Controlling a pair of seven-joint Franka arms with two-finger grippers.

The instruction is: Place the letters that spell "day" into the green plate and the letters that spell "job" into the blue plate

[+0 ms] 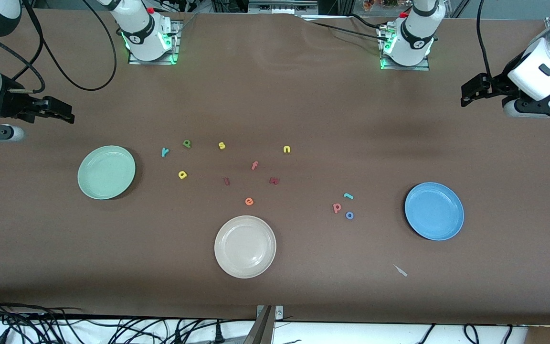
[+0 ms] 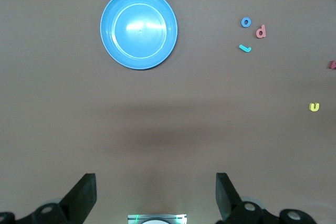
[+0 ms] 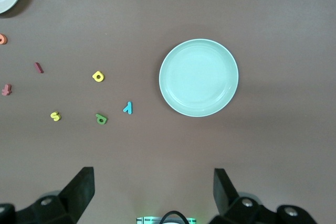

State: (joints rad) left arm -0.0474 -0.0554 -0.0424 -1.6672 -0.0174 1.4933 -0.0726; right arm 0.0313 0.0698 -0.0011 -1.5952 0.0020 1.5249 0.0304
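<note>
A high front camera faces both robot bases across the table, while each wrist camera looks straight down from well above, the left sharing the blue plate [image 1: 434, 210] [image 2: 138, 29] with it, the right the green plate [image 1: 106, 172] [image 3: 198, 77].

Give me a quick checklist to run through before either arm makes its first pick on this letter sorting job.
1. Green plate holds nothing: ok.
2. Blue plate holds nothing: ok.
3. Green d, yellow a, teal y lie apart, near the green plate: ok.
4. Teal j, blue o, pink b lie beside the blue plate, close together: ok, tight.
5. Left gripper jaws open, holding nothing: ok.
6. Right gripper jaws open, holding nothing: ok.
</note>
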